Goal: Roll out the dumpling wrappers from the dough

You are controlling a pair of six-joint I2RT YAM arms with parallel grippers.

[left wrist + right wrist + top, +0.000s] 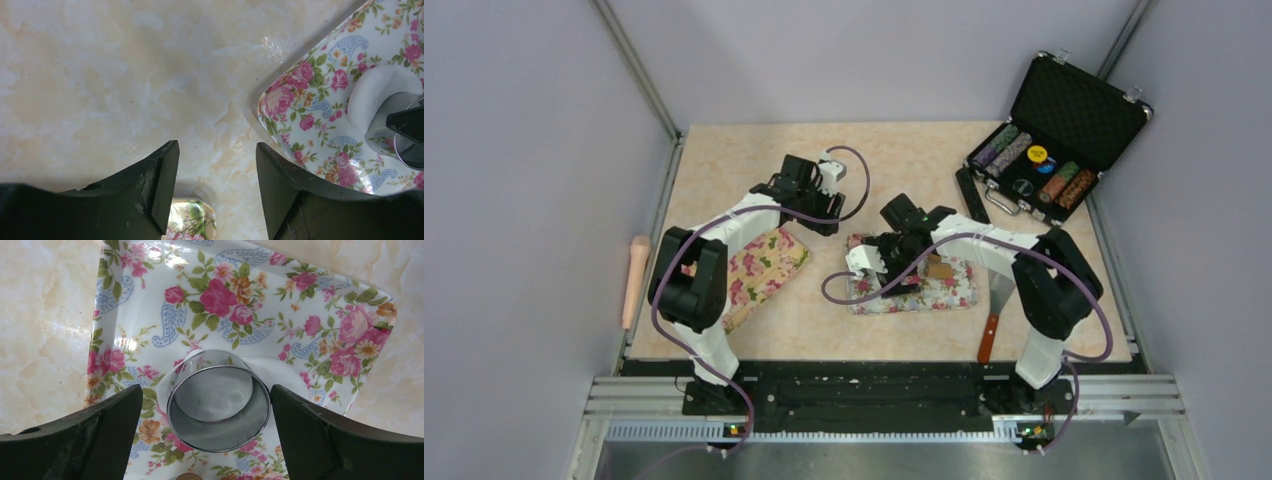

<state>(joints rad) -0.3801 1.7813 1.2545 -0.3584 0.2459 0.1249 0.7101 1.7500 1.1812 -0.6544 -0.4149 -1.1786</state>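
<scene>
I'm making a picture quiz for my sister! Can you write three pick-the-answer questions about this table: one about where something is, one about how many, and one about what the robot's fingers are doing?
1. Where is the metal ring?
A. On a flowered tray, over white dough
B. Inside the black case
C. On the floor

2. How many flowered trays are on the table?
A. One
B. Two
C. Four

3. How are the right arm's fingers?
A. Shut tight
B. Open, one on each side of the ring
C. Out of sight

Answers:
1 A: the right wrist view shows the ring standing on dough in the tray.
2 B: the top view shows that tray under the right arm and another by the left arm.
3 B: the ring sits in the gap between them.
</scene>
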